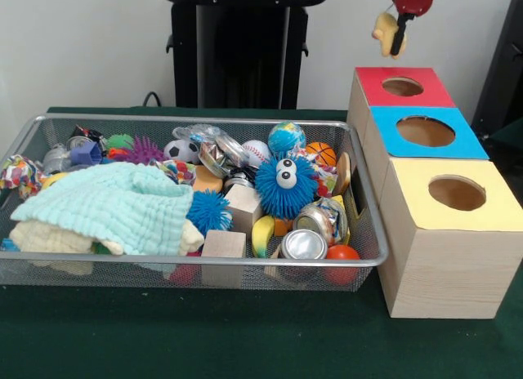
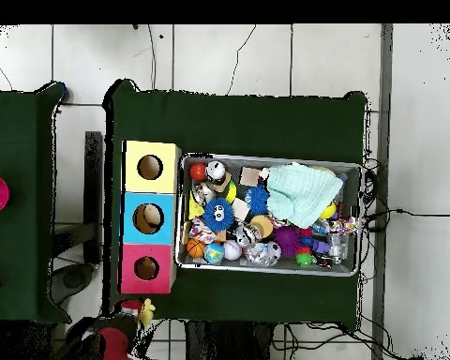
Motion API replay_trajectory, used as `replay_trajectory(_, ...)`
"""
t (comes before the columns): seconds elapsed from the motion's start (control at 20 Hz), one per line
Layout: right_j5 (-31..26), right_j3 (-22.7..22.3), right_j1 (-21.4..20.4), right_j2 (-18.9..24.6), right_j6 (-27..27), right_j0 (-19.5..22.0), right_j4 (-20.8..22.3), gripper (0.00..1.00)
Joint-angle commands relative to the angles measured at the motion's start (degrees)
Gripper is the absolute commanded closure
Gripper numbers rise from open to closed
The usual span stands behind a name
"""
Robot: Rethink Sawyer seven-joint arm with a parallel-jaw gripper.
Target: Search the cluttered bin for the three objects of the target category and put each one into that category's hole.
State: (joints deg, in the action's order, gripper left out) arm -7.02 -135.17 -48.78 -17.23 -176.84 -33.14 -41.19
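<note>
My gripper [image 1: 395,37] hangs at the top right, shut on the pale yellow soft toy [image 1: 384,29]. It holds the toy in the air, above and just behind the red-topped box with its round hole [image 1: 402,86]. In the overhead view the gripper [image 2: 140,312] and toy [image 2: 147,310] sit just off the box's robot-side edge, near the red box's hole [image 2: 146,269]. The wire mesh bin [image 1: 204,118] [image 2: 266,159] is full of clutter. A tan-orange soft shape [image 1: 207,181] lies half buried in its middle. The tiger-striped toy is hidden.
The blue-topped box [image 1: 426,131] and yellow-topped box [image 1: 457,193] stand in a row with the red one beside the bin. The bin holds a fuzzy blue ball with eyes [image 1: 285,186], a mint cloth [image 1: 114,203], wooden cubes [image 1: 223,247], cans [image 1: 303,245] and small balls.
</note>
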Motion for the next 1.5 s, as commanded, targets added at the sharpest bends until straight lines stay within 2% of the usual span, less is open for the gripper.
replay_trajectory(0.05,-8.3,11.6,3.1,-8.1,-7.2,-1.4,0.8,1.0)
replay_trajectory(0.45,-13.9,16.3,5.7,-12.7,-10.3,-5.1,1.2,1.0)
replay_trajectory(0.75,-11.9,14.9,4.9,-11.3,-8.7,-3.9,0.6,1.0)
replay_trajectory(1.05,-12.6,15.1,4.5,-11.4,-7.9,-3.1,0.9,1.0)
replay_trajectory(1.25,-9.2,13.4,4.7,-8.8,-6.9,-1.7,0.2,1.0)
replay_trajectory(1.35,-5.6,11.2,4.4,-5.9,-5.9,0.1,-0.1,1.0)
replay_trajectory(1.45,0.2,8.1,3.9,-1.6,-5.5,3.1,0.2,1.0)
replay_trajectory(1.5,4.8,5.8,3.4,2.5,-5.7,6.3,1.4,1.0)
